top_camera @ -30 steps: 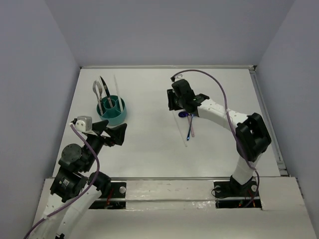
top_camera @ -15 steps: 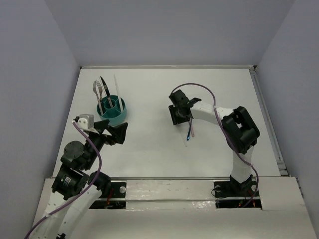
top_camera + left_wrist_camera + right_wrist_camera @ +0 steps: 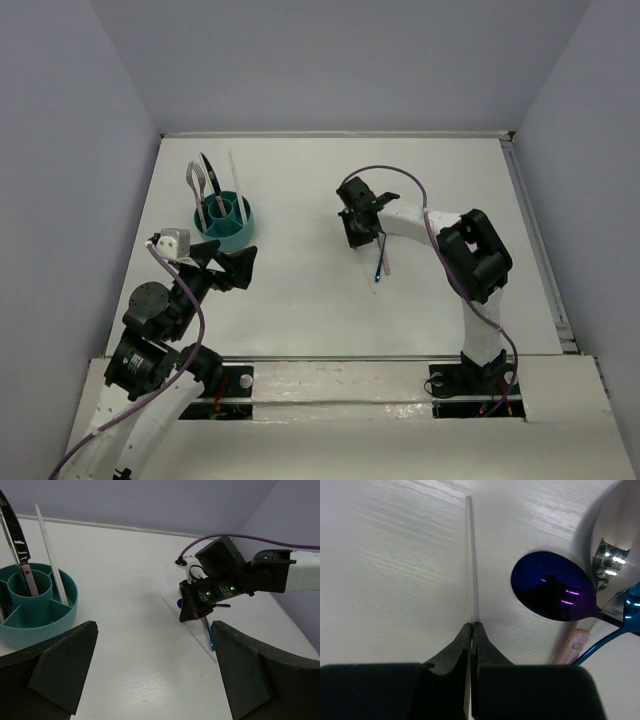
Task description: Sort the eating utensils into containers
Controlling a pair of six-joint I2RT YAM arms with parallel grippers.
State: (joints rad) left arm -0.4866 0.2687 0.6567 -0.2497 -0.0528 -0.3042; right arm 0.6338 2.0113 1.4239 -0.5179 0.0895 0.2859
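**Operator:** What open room is there around the arms?

**Technician:** The flat white worktop [image 3: 300, 180] is open across its far middle and near middle. A raised strip runs along its far and right edges. Plain lilac-grey walls [image 3: 330, 60] close off the far side and both flanks.

**Operator:** What is the state of the right tool?

**Technician:** The right tool [image 3: 471, 627] is down at the worktop, right of centre. Its fingers are pressed together, pinching a thin pale chopstick [image 3: 472, 560] that lies flat. Just right of the chopstick lie a shiny blue-purple spoon [image 3: 552, 586], a silver spoon [image 3: 615, 530], a pink handle [image 3: 572, 645] and a bright blue handle [image 3: 620, 625].

**Operator:** And the left tool and the container?

**Technician:** The left tool [image 3: 153, 645] is spread wide and holds nothing, at near left. The round teal plastic caddy with inner dividers [image 3: 240, 237] stands at far left, just beyond it. A silver fork [image 3: 197, 185], a dark-bladed knife [image 3: 15, 535] and a second pale chopstick [image 3: 50, 555] lean inside, rising above its wall. The knife sits in the centre cup.
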